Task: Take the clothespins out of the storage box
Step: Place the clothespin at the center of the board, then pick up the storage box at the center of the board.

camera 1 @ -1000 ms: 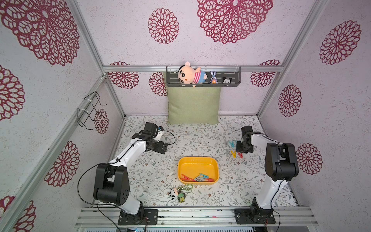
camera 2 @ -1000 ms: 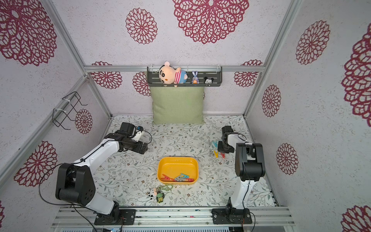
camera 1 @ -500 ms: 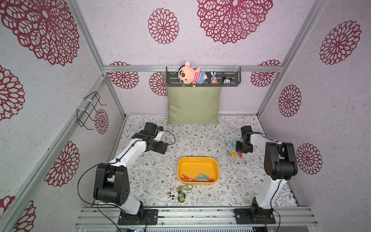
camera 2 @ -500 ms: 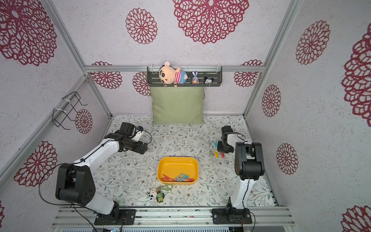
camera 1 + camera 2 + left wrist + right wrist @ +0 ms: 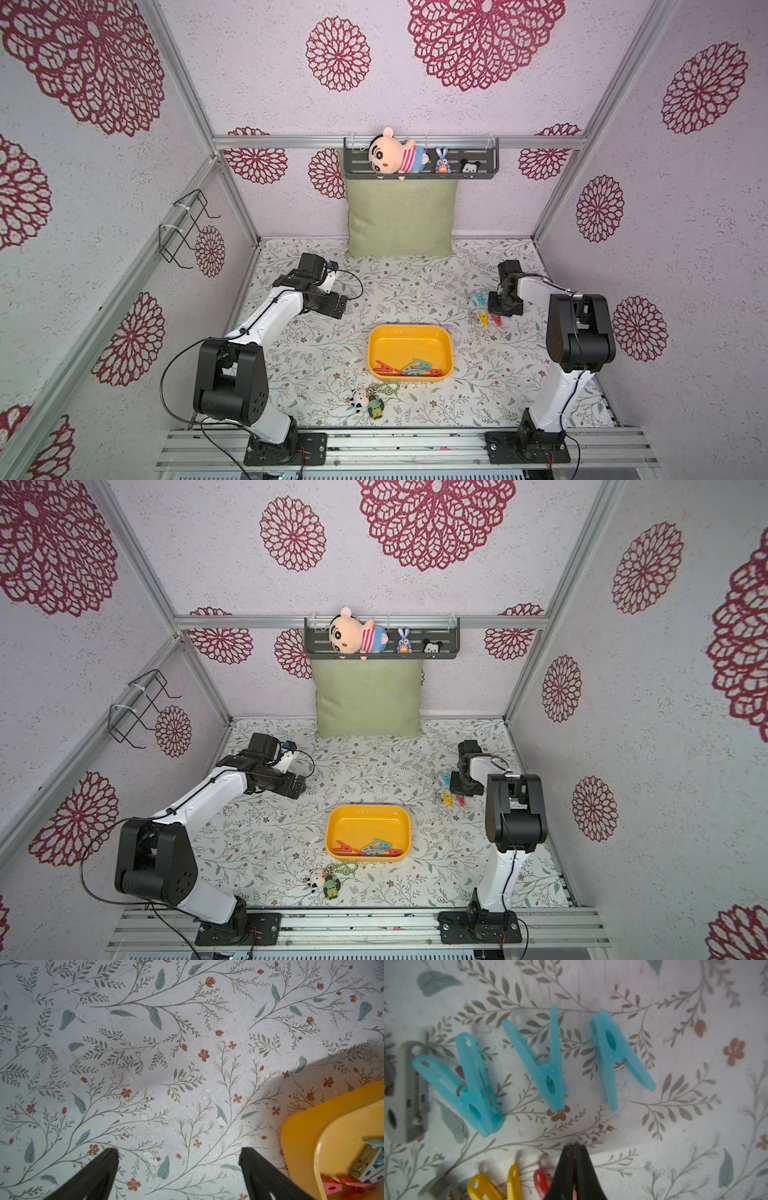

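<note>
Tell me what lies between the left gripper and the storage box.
Nothing but bare floral tabletop. The left wrist view shows the open left gripper, then plain surface up to the storage box rim.

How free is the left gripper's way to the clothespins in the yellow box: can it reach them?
Probably yes: the left gripper is open and empty, the lidless storage box sits near it, and nothing lies between.

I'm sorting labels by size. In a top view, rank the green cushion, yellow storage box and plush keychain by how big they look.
Largest: green cushion.
Then the storage box.
Smallest: plush keychain.
The gaps are plain; camera nearness doesn't change it.
</note>
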You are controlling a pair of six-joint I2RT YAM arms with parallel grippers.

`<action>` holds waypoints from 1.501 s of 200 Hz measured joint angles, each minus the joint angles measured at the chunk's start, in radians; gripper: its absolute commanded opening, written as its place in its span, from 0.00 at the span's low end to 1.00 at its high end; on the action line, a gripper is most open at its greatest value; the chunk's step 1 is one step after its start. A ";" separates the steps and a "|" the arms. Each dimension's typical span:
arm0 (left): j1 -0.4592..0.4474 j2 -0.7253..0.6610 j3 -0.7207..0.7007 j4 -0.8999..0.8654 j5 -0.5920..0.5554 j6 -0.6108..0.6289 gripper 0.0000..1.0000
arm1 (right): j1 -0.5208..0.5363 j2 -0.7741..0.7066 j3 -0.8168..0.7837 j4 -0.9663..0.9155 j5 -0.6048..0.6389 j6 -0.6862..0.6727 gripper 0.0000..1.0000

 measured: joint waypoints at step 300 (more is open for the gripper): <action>-0.208 0.042 0.008 -0.055 0.138 0.080 0.92 | 0.365 -0.713 -0.309 -0.037 -0.106 0.237 0.24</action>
